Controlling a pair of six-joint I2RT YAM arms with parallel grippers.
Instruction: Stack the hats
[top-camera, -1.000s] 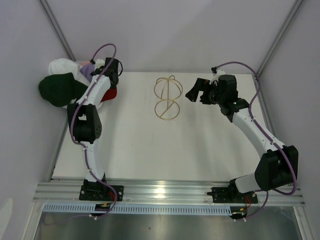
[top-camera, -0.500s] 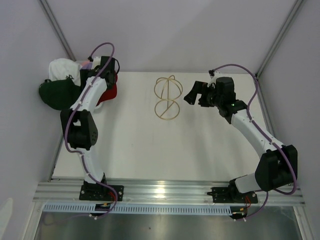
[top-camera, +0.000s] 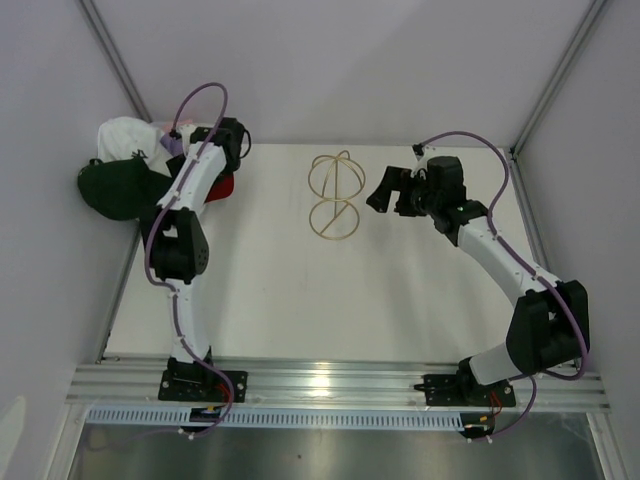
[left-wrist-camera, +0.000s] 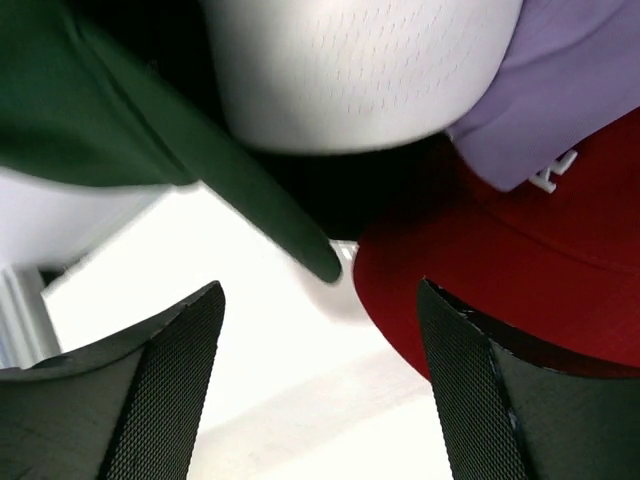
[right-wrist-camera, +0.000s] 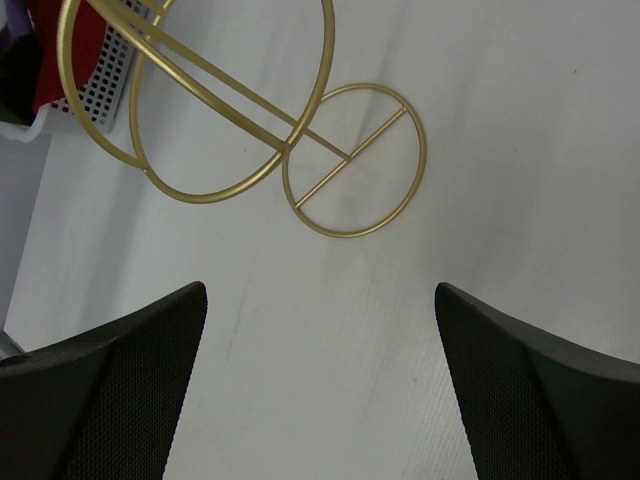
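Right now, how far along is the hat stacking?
Nothing looks done: the gold wire stand is bare, and the dark green cap, white cap, lavender cap and red cap lie heaped at the far-left corner of the table. In hand: the left end effector, open, hovers over that heap; the right end effector is open and empty by the stand. Left: every grasp and placement.

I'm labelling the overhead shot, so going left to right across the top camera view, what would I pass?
From the left: dark green cap → red cap → gold wire stand → right pincer.
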